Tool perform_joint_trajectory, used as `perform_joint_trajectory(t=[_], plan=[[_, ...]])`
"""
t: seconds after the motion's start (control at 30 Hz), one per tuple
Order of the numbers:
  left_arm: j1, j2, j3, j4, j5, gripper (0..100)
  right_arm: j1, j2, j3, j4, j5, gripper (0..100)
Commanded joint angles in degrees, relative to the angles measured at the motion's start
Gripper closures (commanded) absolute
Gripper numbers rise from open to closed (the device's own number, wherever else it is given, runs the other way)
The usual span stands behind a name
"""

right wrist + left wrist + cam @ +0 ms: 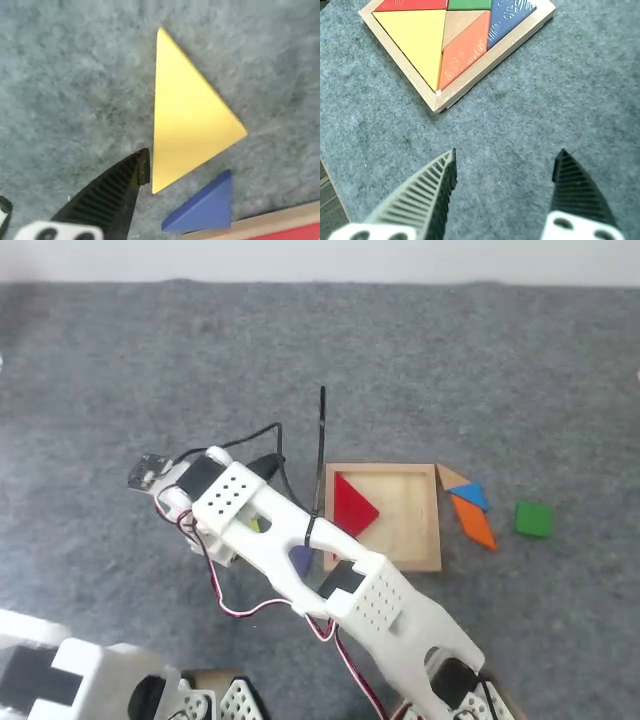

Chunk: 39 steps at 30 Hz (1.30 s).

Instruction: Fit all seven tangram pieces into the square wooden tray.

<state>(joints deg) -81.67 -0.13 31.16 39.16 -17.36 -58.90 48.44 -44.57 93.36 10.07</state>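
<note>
On the grey mat (450, 370), the square wooden tray (437, 525) holds just the red triangle (352, 502). The big yellow triangle (185, 115) lies flat, left of the tray. The right gripper (139, 170) is just beside its edge. That gripper is spread. The left gripper (505, 160) is spread wide. The small blue triangle (205, 207) sits near, so a push could slide the yellow one into it.

Grey felt mat (450, 350), pale strip behind (320, 258)
</note>
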Motion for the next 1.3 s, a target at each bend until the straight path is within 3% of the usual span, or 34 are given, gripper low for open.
perform_joint_trajectory(t=[0.0, 0.2, 0.6, 0.93, 1.27], plan=[[-0.26, -0.88, -0.4, -0.97, -0.88, 69, -0.84, -1.1, -5.1, 0.75, -0.44, 38.9], [-0.35, -0.88, -0.4, -0.97, -0.88, 69, -0.75, 2.95, -5.63, -1.71, 1.85, 44.8], [-0.35, -0.88, -0.22, -0.97, -0.88, 69, -2.95, 5.93, -5.8, -5.05, 3.08, 43.7], [-1.23, -0.88, -0.48, -0.97, -0.88, 69, -2.95, 6.73, -5.45, -5.49, 3.34, 67.3], [-1.32, -0.88, -0.48, -0.97, -0.88, 69, -2.95, 9.8, -5.8, -4.0, 3.34, 69.0]])
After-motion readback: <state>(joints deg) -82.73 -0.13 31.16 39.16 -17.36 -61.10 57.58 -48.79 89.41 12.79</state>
